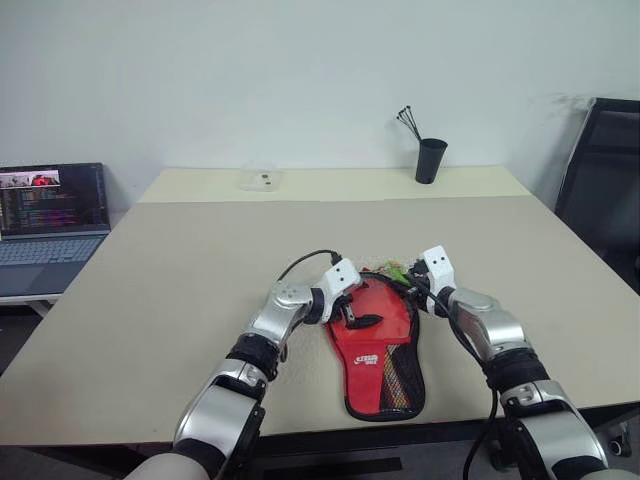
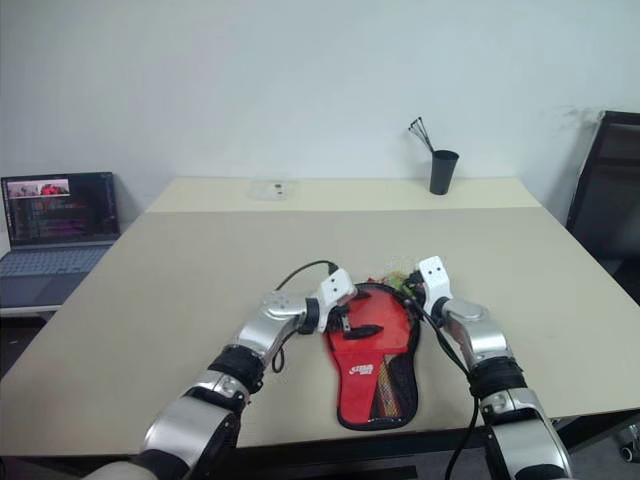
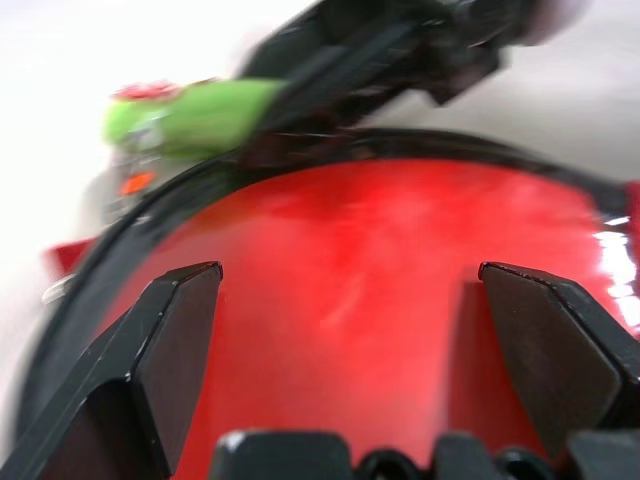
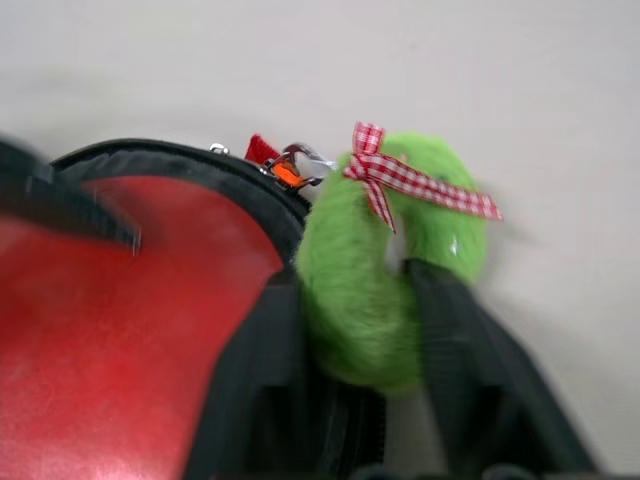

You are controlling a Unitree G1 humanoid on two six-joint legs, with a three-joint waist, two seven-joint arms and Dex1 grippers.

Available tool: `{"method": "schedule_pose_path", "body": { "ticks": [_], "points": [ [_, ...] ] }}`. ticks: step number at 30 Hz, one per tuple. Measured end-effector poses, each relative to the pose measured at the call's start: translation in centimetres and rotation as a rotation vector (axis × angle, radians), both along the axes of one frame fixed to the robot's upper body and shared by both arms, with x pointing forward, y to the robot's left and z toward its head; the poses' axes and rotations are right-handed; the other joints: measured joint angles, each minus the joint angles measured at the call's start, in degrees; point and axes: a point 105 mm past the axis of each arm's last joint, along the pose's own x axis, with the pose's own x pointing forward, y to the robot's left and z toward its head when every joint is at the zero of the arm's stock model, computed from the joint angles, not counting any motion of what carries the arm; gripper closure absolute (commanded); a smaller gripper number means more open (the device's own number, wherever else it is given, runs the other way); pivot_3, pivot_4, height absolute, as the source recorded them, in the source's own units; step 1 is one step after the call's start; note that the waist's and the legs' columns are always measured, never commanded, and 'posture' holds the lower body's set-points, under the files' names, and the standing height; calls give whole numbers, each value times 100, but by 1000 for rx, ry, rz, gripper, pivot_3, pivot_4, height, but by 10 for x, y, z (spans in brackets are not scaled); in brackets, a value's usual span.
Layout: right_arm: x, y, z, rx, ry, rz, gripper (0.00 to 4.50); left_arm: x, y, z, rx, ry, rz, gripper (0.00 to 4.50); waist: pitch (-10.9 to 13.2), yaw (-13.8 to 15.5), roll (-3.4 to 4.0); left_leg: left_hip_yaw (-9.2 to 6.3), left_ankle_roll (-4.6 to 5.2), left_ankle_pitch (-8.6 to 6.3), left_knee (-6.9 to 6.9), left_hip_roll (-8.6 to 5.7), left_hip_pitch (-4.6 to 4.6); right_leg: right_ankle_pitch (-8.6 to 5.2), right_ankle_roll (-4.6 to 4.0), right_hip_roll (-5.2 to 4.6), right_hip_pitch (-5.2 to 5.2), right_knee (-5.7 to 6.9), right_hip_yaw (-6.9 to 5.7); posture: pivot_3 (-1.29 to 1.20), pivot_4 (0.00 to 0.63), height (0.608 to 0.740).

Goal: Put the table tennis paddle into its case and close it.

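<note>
The case (image 1: 378,350) lies flat on the table near the front edge, red face up, with a white logo and a black mesh pocket at its narrow end. The table tennis paddle is hidden. My left gripper (image 3: 350,275) hovers open just over the round red part of the case, its fingers (image 3: 170,340) spread wide. At the case's far rim sits a zip pull with a green fluffy charm (image 4: 385,250) tied with a red checked bow. My right gripper (image 4: 355,290) is closing on that charm, one finger on each side of the fluff.
The beige table (image 1: 200,270) stretches far ahead. A black cup with sticks (image 1: 431,160) and a small clear box (image 1: 261,180) stand at its back. An open laptop (image 1: 50,215) sits off to the left, a black chair (image 1: 605,180) to the right.
</note>
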Motion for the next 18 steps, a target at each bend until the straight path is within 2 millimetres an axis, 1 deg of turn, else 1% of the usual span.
{"method": "schedule_pose_path", "body": {
  "ticks": [1,2,4,7,12,14,16,18],
  "points": [
    [0,0,1,2,-2,1,4292,-3,-5,0,3,5,-27,0,0,0,0,0,0,0,0,0,0,0,0,0,0,0,0,0,150,740],
    [1,1,2,5,-4,5,4448,-7,-10,-1,6,11,-55,0,0,-3,0,1,0,0,0,0,0,0,0,1,0,0,1,0,150,740],
    [1,3,4,10,-7,12,4448,-10,-16,-2,8,13,-75,0,0,-10,0,2,0,0,0,1,2,0,0,2,0,1,4,0,150,740],
    [1,8,7,17,-9,32,4448,-8,-23,-2,35,9,-92,0,0,-5,1,1,0,0,0,0,3,0,1,3,0,2,1,0,150,740],
    [1,8,8,16,-10,42,4448,-5,-25,-5,39,8,-86,0,0,-1,1,2,0,0,0,-1,2,0,1,0,2,-2,2,0,150,740],
    [0,5,9,9,-11,44,4448,-5,-25,-7,34,10,-83,0,-1,0,1,2,0,0,1,-2,11,0,3,0,8,0,3,0,150,740],
    [1,-4,12,-18,-21,32,4448,-4,-24,-8,24,15,-75,0,-1,1,1,3,0,0,1,-2,22,-14,26,0,17,0,4,0,150,740],
    [-1,-13,13,-53,-29,28,4448,-4,-23,-8,15,20,-68,0,-1,1,2,3,0,0,0,-1,24,-15,28,0,18,1,5,0,150,740]
  ]
}}
